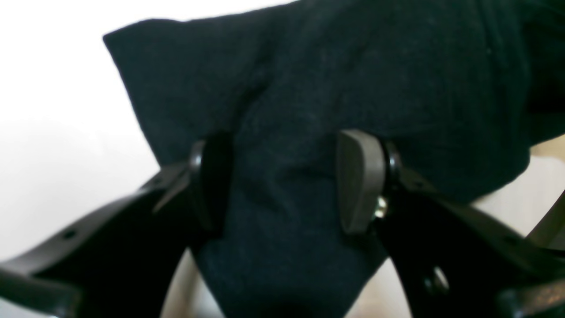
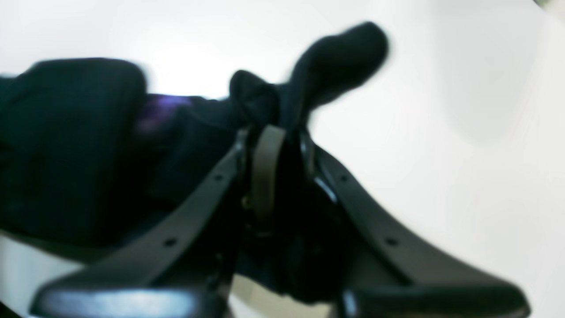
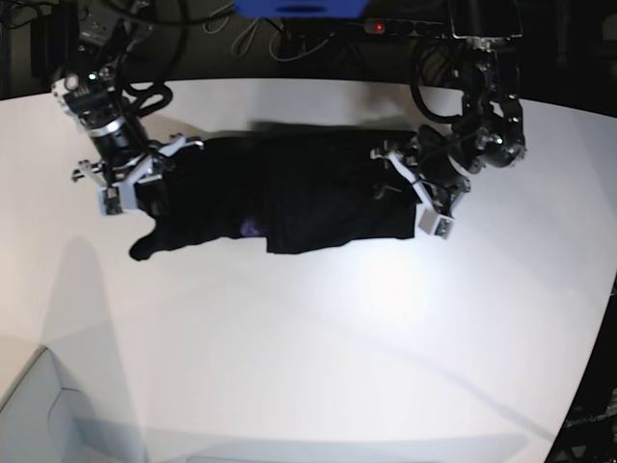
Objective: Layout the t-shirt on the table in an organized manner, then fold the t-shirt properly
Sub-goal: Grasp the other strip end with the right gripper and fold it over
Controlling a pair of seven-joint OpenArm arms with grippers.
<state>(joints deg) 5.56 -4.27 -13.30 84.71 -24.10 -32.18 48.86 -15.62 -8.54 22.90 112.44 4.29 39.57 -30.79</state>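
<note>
White curved surface [image 3: 318, 328] bearing black t-shirt [image 3: 289, 198], dark cabled room behind; right tool [image 2: 278, 145] clamped on t-shirt, left tool [image 1: 282, 181] apart astride cloth.

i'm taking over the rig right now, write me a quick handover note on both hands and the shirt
Left hand: fingers apart with a fold of the t-shirt between them; a real grip cannot be told.
Right hand: shut on bunched cloth at the other end.
The t-shirt lies stretched across the far part of the table, still rumpled.
Done: one end taken up.
Left: spread it flat, then fold it.
</note>
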